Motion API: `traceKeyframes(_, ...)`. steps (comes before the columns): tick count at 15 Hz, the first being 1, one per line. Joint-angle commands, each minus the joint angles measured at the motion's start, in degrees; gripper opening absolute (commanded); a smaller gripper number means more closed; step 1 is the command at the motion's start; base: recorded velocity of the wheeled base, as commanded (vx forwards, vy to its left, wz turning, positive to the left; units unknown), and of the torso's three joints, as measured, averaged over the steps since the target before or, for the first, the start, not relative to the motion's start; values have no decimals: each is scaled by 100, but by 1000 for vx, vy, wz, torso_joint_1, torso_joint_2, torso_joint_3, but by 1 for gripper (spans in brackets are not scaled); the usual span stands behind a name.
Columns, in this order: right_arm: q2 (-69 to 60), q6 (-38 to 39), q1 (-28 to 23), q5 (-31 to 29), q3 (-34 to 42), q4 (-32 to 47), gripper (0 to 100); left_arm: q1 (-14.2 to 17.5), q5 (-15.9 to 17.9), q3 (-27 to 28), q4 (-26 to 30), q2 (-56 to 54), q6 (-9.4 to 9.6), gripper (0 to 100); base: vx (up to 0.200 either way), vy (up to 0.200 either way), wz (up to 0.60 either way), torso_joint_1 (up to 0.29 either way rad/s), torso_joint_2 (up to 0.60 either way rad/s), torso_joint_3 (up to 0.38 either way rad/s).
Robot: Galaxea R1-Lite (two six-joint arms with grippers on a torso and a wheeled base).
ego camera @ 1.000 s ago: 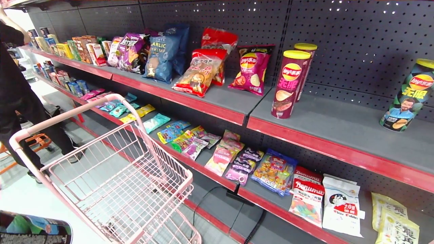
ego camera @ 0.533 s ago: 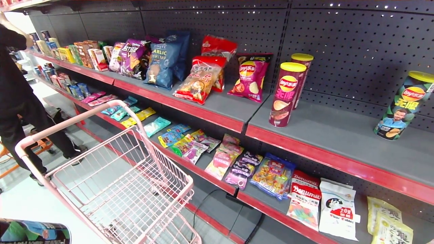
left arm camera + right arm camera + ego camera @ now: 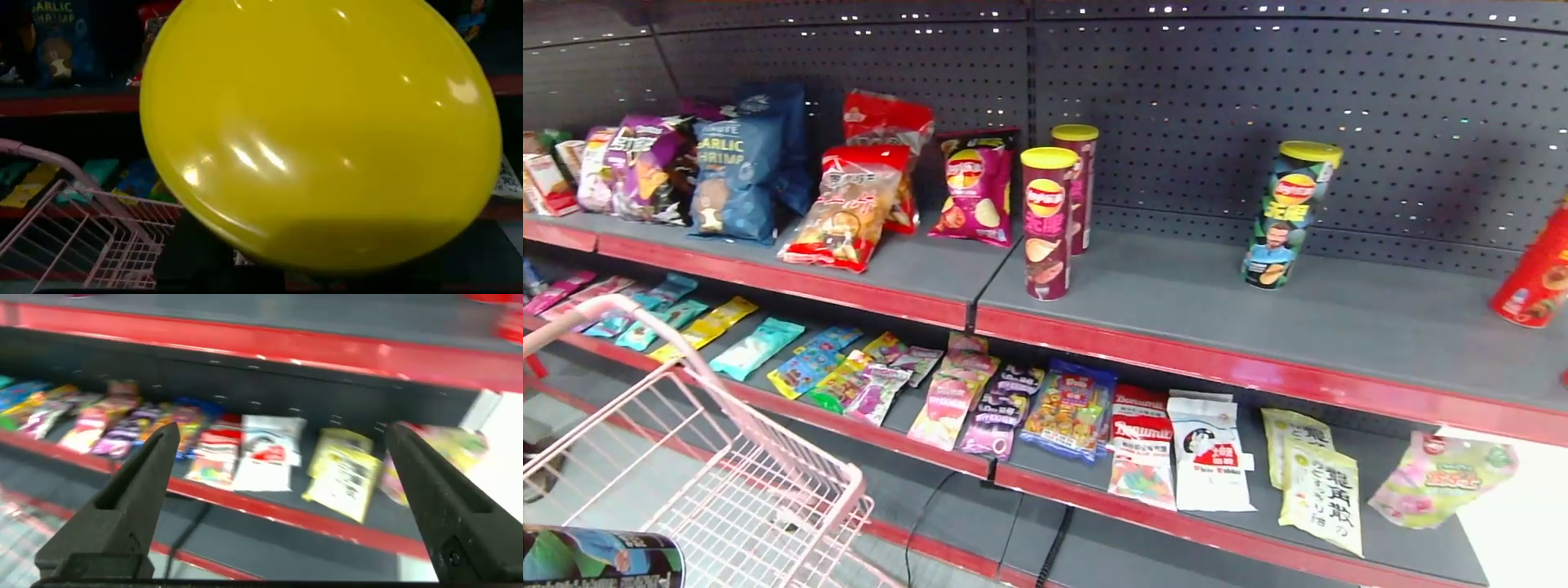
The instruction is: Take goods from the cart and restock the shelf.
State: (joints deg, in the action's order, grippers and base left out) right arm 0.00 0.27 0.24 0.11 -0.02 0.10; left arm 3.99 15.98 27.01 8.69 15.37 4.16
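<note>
A chip can with a green and black wrap [image 3: 600, 558] lies sideways in the bottom left corner of the head view, just beside the pink cart [image 3: 768, 482]. Its yellow lid [image 3: 319, 131] sits right in front of the left wrist camera, so my left gripper is shut on it; the fingers are hidden. A matching green can [image 3: 1289, 214] stands on the upper shelf [image 3: 1176, 302]. In the right wrist view my right gripper [image 3: 282, 457] is open and holds nothing, facing the lower shelf [image 3: 270, 506].
Two maroon cans [image 3: 1045, 222] stand left of the green one, and a red can [image 3: 1535, 278] at the right edge. Chip bags [image 3: 849, 204] fill the shelf's left part. Flat candy packs [image 3: 1070, 408] cover the lower shelf. Bare shelf lies between the cans.
The head camera has swung to the right, so shelf and cart sit further left in the picture. The held can stays at the bottom left corner.
</note>
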Motion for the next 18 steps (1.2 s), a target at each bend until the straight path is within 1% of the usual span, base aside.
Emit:
traceKeyframes(1, 0, 0, 2, 7, 2, -1, 100, 6, 1, -3, 1, 36, 85, 0, 0, 0, -600, 2, 7, -2)
traceKeyframes(3, 0, -9, 2, 7, -6, -1, 100, 6, 1, -3, 1, 54, 270, 0, 0, 0, -600, 2, 2, 2)
traceKeyframes(4, 0, -9, 2, 7, -6, -1, 100, 6, 1, -3, 1, 54, 305, 0, 0, 0, -600, -2, -2, -2)
traceKeyframes(5, 0, -9, 2, 7, 2, -1, 100, 6, -7, -3, 1, 45, 323, 0, 0, 0, -600, 2, 7, -2)
traceKeyframes(11, 0, -9, 2, 7, 2, -1, 100, 6, -25, -3, 10, 36, 323, 0, 0, 0, 0, 0, 0, 0)
traceKeyframes(18, 0, -18, 2, 7, -6, -1, 100, 6, -34, -3, 10, -26, 331, 0, 200, 0, 0, 0, 2, 4)
